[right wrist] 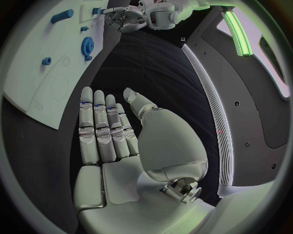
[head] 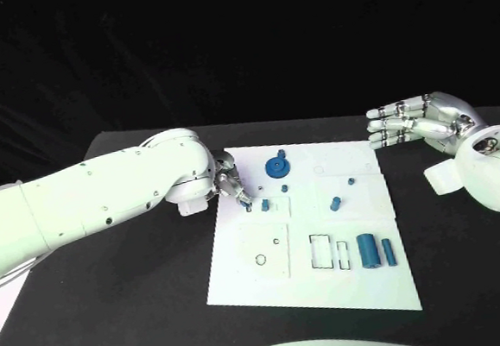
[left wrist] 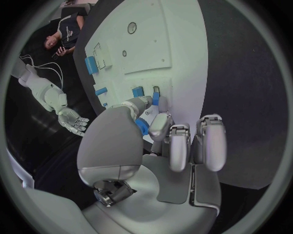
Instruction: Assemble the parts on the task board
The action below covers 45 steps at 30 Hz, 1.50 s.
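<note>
Head view: black table (head: pixel 116 296) with black drapes behind it, and the white board (head: pixel 342 291) sits in the middle. The left hand (head: pixel 229 183) is down at the board's left edge, fingertips right over a small peg (head: pixel 265 206) standing there. A blue gear (head: pixel 277 166) lies just beside those fingers, toward the far edge. 2 small pegs (head: pixel 335 205) stand mid-board. 2 longer cylinders (head: pixel 368 252) lie side by side near the front right corner, long axes running front to back. The right hand (head: pixel 419 123) hovers off the board's far right corner, palm flat, fingers straight and together, holding nothing.

Left wrist view: the left hand's fingers (left wrist: pixel 171 146) are bent down toward the board, the thumb reaching to a blue piece (left wrist: pixel 155 99) at the tips. Looks like it's touching or pinching it, but I can't really tell from this angle. Other blue parts (left wrist: pixel 92 64) sit further along the board.

Right wrist view: the right hand's fingers (right wrist: pixel 100 126) are stretched out flat, side by side, over bare table, well apart from the gear (right wrist: pixel 87 48) and the board's corner.
</note>
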Each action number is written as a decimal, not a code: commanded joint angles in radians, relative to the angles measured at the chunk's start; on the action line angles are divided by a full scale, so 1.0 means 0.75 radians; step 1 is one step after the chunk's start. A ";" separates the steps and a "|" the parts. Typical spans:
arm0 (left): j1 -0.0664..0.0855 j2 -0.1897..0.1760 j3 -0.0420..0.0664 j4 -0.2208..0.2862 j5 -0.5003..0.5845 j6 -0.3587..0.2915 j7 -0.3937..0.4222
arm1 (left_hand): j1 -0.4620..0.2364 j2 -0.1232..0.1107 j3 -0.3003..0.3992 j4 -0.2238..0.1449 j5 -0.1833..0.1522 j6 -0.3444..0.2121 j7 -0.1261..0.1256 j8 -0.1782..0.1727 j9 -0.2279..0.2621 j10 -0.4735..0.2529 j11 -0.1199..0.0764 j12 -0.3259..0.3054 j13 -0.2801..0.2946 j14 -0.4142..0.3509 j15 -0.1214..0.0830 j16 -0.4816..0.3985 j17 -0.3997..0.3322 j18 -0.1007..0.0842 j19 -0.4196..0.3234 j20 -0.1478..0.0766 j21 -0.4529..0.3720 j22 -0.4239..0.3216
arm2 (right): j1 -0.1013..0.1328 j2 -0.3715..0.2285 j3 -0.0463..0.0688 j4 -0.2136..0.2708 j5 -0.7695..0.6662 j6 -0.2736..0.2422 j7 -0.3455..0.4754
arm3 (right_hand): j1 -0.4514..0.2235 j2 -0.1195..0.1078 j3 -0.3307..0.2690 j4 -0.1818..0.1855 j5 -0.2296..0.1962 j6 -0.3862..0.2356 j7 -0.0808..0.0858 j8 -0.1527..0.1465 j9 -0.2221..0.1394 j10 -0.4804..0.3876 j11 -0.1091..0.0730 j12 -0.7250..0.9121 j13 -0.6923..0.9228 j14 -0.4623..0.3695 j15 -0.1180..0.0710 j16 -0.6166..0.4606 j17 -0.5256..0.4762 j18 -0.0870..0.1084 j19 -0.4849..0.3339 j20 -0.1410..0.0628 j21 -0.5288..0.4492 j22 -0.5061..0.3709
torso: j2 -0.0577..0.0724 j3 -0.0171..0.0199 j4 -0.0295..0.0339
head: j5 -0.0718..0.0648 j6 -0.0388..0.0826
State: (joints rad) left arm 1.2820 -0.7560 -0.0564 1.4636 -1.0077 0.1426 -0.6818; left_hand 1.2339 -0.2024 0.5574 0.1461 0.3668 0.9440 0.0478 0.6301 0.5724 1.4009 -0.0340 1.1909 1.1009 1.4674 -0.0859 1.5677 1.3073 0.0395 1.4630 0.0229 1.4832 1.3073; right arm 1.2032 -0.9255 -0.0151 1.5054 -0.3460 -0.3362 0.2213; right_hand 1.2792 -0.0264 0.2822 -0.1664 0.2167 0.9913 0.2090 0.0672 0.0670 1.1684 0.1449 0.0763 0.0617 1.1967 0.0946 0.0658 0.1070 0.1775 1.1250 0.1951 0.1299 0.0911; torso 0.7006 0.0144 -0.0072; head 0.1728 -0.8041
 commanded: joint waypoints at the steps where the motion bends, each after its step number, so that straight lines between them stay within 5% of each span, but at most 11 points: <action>1: -0.001 0.007 0.000 -0.003 -0.037 0.022 -0.009 | 0.006 0.014 0.181 -0.175 0.004 0.018 -0.010 0.008 0.002 0.007 -0.003 0.001 -0.001 0.138 -0.002 0.004 0.351 -0.013 0.074 -0.004 0.003 0.199 | -0.001 0.002 0.000 0.001 -0.004 0.022 0.011 | -0.010 -0.007 0.004 0.001 0.008 -0.002 0.005 -0.005 -0.001 -0.005 0.000 -0.004 -0.001 -0.003 0.003 -0.003 -0.001 0.008 0.008 0.001 -0.004 -0.001 | 0.000 0.0002 -0.0007 | -0.001 -0.003; 24: -0.008 0.012 0.000 0.009 -0.041 0.117 -0.016 | 0.005 0.012 0.183 -0.178 0.006 0.019 -0.011 0.008 0.002 0.008 -0.003 0.002 0.000 0.138 -0.002 0.004 0.351 -0.014 0.075 -0.004 0.005 0.202 | -0.003 0.003 0.000 -0.002 -0.004 0.024 0.010 | -0.010 -0.006 0.006 0.002 0.009 -0.001 0.005 -0.005 -0.001 -0.005 -0.001 -0.004 -0.001 -0.002 0.003 -0.003 -0.002 0.008 0.009 0.001 -0.006 -0.002 | 0.000 0.0004 0.0003 | -0.005 -0.007; 45: -0.012 0.005 0.000 0.037 -0.066 0.012 -0.013 | 0.003 0.009 0.188 -0.184 0.014 0.026 -0.012 0.008 0.002 0.014 -0.005 0.007 0.006 0.138 -0.003 0.004 0.351 -0.015 0.078 -0.005 0.009 0.208 | -0.004 0.005 0.000 -0.002 -0.004 0.024 0.011 | -0.010 -0.006 0.006 0.002 0.009 -0.001 0.005 -0.005 -0.001 -0.005 -0.001 -0.004 -0.001 -0.002 0.003 -0.003 -0.002 0.008 0.009 0.001 -0.006 -0.002 | 0.000 0.0003 -0.0002 | -0.003 -0.013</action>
State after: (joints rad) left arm 1.2756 -0.7517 -0.0553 1.4852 -1.0448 0.1832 -0.6900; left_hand 1.2364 -0.1998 0.5596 0.1437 0.3705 0.9512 0.0484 0.6320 0.5730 1.4045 -0.0375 1.1909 1.1044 1.4675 -0.0859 1.5677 1.3077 0.0395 1.4630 0.0229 1.4871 1.3073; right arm 1.2009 -0.9224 -0.0152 1.5033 -0.3459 -0.3338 0.2211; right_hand 1.2792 -0.0264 0.2822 -0.1664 0.2167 0.9913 0.2089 0.0671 0.0670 1.1684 0.1449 0.0763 0.0617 1.1967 0.0946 0.0658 0.1062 0.1775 1.1250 0.1951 0.1300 0.0903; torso 0.7002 0.0146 -0.0073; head 0.1711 -0.8132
